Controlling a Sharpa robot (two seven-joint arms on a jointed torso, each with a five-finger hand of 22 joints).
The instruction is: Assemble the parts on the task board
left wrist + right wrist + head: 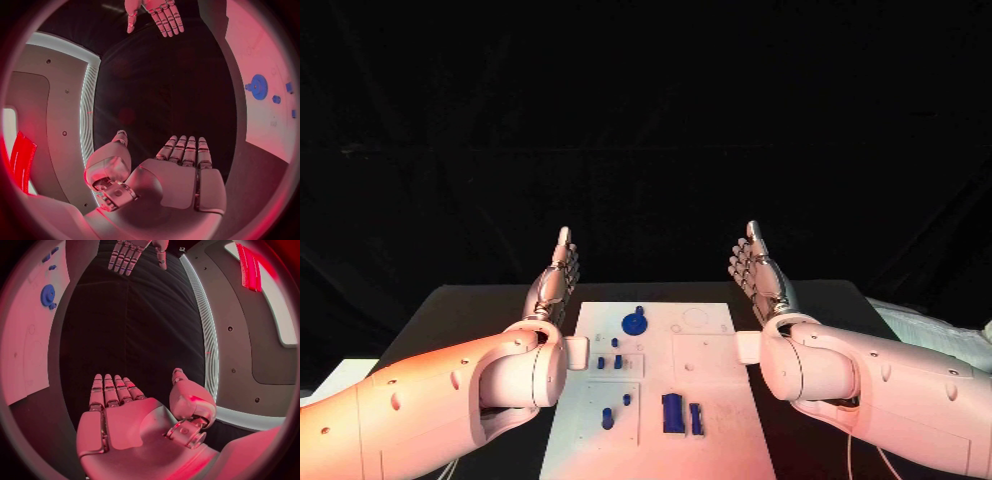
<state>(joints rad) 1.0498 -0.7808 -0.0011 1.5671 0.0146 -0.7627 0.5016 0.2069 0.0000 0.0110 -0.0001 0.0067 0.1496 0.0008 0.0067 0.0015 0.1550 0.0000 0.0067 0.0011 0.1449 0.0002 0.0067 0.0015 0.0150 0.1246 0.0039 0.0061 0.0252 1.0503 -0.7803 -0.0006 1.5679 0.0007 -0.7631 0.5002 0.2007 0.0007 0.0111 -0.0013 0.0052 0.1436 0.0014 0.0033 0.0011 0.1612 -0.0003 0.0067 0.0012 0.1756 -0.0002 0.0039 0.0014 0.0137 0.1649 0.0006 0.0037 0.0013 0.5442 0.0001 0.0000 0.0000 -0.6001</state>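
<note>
The white task board (704, 345) lies flat in the middle of the black table (459, 305), its long sides running away from the robot. The left hand (554, 280) is raised beside the board's left long edge, near the far left corner, with its fingers straight, held together and pointing away from the robot; it holds nothing and touches nothing. The right hand (760, 268) is raised in the same manner beside the board's right long edge, near the far right corner, fingers extended, palm empty. The two hands face each other across the far end of the board. In the left wrist view the left hand's flat palm and straight fingers (185, 150) are plainly empty, and the right wrist view shows the same of the right hand. A round blue gear (635, 323) lies on the board near its far edge, left of centre. Several small blue parts (609, 362) lie along the board's left side at mid length. Two upright blue blocks (674, 413) stand near the board's near edge, close to its centre, with two more small blue pieces (607, 418) to their left.
</note>
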